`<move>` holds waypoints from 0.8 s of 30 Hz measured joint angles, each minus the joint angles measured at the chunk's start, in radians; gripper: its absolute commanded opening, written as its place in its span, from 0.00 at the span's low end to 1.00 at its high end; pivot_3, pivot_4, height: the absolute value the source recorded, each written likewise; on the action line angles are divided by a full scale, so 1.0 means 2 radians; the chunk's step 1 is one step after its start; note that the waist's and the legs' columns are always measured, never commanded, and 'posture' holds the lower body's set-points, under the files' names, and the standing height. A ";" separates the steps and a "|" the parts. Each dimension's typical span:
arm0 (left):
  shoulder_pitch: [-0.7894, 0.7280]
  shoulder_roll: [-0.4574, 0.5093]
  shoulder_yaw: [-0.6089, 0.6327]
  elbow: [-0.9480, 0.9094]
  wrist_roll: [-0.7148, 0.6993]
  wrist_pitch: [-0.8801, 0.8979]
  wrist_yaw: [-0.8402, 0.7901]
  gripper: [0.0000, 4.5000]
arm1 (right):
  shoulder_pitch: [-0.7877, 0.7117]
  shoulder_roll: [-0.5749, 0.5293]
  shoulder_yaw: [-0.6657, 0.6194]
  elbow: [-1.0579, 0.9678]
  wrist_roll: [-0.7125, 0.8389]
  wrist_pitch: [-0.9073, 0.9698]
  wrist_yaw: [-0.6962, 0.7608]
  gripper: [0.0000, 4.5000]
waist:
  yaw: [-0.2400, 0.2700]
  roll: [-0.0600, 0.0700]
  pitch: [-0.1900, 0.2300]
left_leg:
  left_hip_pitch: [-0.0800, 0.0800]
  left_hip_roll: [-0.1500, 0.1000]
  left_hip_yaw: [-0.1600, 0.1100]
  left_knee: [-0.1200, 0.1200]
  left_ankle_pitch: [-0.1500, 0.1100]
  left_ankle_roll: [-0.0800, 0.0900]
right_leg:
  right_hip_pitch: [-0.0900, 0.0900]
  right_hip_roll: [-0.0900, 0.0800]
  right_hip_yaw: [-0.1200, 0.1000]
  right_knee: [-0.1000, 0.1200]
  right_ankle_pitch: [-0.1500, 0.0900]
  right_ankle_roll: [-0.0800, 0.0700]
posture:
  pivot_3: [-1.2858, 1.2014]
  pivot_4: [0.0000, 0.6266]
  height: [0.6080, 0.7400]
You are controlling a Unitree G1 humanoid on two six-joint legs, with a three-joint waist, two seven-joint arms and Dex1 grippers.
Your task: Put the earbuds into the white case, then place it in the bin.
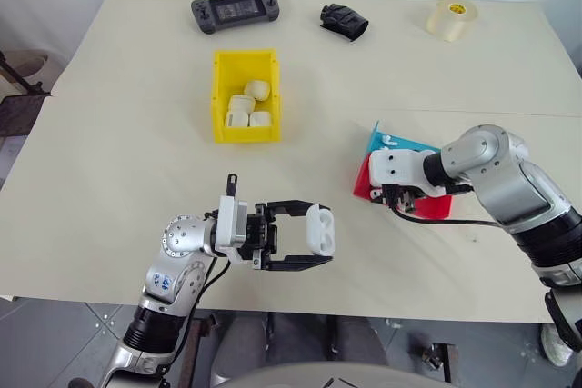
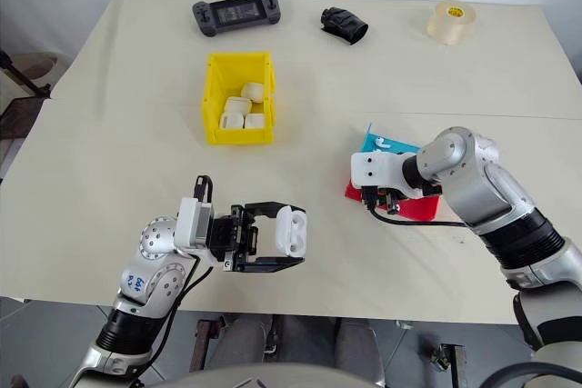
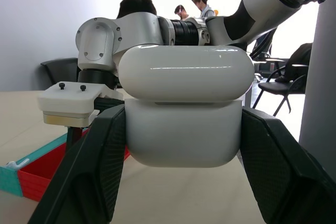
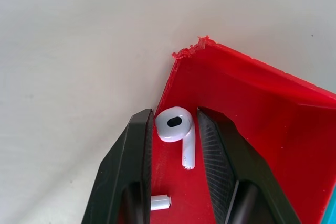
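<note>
Earbud pickup in hand: right gripper (image 4: pixel 175 129) stands closed on one earbud (image 4: pixel 177 129) in the red tray (image 4: pixel 252 108), already clamped; left gripper (image 1: pixel 314 235) clamps the white case (image 1: pixel 320 229), lid apparently shut.

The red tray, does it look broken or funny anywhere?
Yes. The red plastic tray has a jagged, chipped corner, as if a piece snapped off. A small glossy white earbud lies just inside that corner, between the right gripper fingers.
</note>
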 measured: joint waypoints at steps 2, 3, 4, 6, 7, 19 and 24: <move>0.000 0.000 0.000 0.000 0.000 0.000 0.000 0.62 | 0.000 0.000 0.000 0.001 -0.003 -0.007 0.003 0.25 | 0.000 0.000 0.000 | 0.000 0.000 0.000 0.000 0.000 0.000 | 0.000 0.000 0.000 0.000 0.000 0.000 | 0.52 0.24 1.00; 0.000 0.000 0.000 0.000 0.000 0.000 0.000 0.62 | 0.000 0.000 0.000 0.002 -0.004 -0.011 0.004 0.21 | 0.000 0.000 0.000 | 0.000 0.000 0.000 0.000 0.000 0.000 | 0.000 0.000 0.000 0.000 0.000 0.000 | 0.52 0.24 1.00; 0.000 0.000 0.000 0.000 0.000 -0.001 0.000 0.62 | 0.000 0.000 0.000 0.002 -0.004 -0.013 0.007 0.18 | 0.000 0.000 0.000 | 0.000 0.000 0.000 0.000 0.000 0.000 | 0.000 0.000 0.000 0.000 0.000 0.000 | 0.52 0.24 1.00; 0.000 0.000 0.000 0.000 0.000 -0.001 0.001 0.62 | 0.000 0.000 0.000 0.003 -0.007 -0.019 0.008 0.12 | 0.000 0.000 0.000 | 0.000 0.000 0.000 0.000 0.000 0.000 | 0.000 0.000 0.000 0.000 0.000 0.000 | 0.52 0.24 1.00; 0.000 0.000 0.000 0.000 0.000 -0.001 0.001 0.62 | 0.000 0.000 0.000 0.004 -0.009 -0.023 0.008 0.12 | 0.000 0.000 0.000 | 0.000 0.000 0.000 0.000 0.000 0.000 | 0.000 0.000 0.000 0.000 0.000 0.000 | 0.52 0.24 1.00; -0.003 0.000 0.001 0.001 0.000 -0.005 0.003 0.62 | 0.015 0.005 -0.038 0.001 0.020 -0.023 0.002 0.12 | 0.001 0.000 0.000 | 0.000 0.000 0.000 0.000 0.000 0.000 | 0.000 0.000 0.000 0.000 0.000 0.000 | 0.52 0.24 1.00; -0.010 0.001 0.004 0.003 -0.001 -0.004 0.000 0.62 | 0.087 0.002 -0.173 -0.077 0.134 0.002 0.000 0.12 | 0.002 0.000 0.000 | 0.000 0.000 0.000 -0.001 0.000 0.000 | 0.001 0.000 -0.001 0.000 0.000 0.000 | 0.52 0.24 1.00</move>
